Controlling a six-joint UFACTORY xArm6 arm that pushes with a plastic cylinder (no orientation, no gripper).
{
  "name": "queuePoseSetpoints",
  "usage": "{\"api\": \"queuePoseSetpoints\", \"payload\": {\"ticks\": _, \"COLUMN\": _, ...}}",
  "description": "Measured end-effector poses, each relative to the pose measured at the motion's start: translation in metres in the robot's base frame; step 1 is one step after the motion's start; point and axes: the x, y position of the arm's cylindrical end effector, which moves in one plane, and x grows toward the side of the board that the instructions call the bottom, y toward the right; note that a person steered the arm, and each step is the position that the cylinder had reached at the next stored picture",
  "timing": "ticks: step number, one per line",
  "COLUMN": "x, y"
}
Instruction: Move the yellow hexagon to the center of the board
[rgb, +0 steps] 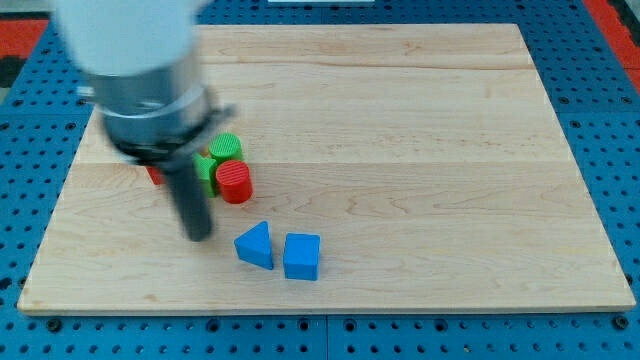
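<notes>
No yellow hexagon shows in the camera view; it may be hidden behind the arm. My tip (199, 234) is moving low over the wooden board (400, 150) at the lower left. A blue triangle (255, 245) lies just right of the tip, with a blue cube (301, 256) beside it. A red cylinder (235, 183) sits up and right of the tip. A green cylinder (227, 147) and a green block (206, 167) sit above it, close to the rod. A bit of another red block (155, 175) peeks out left of the rod.
The arm's grey and white body (140, 70) covers the board's upper left. A blue pegboard surface (600, 120) surrounds the board on all sides.
</notes>
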Motion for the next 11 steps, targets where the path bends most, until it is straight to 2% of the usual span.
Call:
{"api": "queuePoseSetpoints", "payload": {"ticks": 1, "x": -0.025, "y": -0.128}}
{"api": "queuePoseSetpoints", "payload": {"ticks": 2, "x": -0.076, "y": -0.126}}
{"api": "queuePoseSetpoints", "payload": {"ticks": 3, "x": -0.111, "y": -0.069}}
{"api": "queuePoseSetpoints", "payload": {"ticks": 4, "x": -0.117, "y": 0.027}}
{"api": "queuePoseSetpoints", "payload": {"ticks": 5, "x": -0.13, "y": 0.051}}
{"api": "queuePoseSetpoints", "payload": {"ticks": 6, "x": -0.161, "y": 0.002}}
{"api": "queuePoseSetpoints", "payload": {"ticks": 8, "x": -0.173, "y": 0.13}}
{"api": "queuePoseSetpoints", "payload": {"ticks": 9, "x": -0.188, "y": 0.13}}
{"api": "queuePoseSetpoints", "payload": {"ticks": 10, "x": -0.197, "y": 0.163}}
{"api": "queuePoseSetpoints", "payload": {"ticks": 11, "x": -0.147, "y": 0.197}}
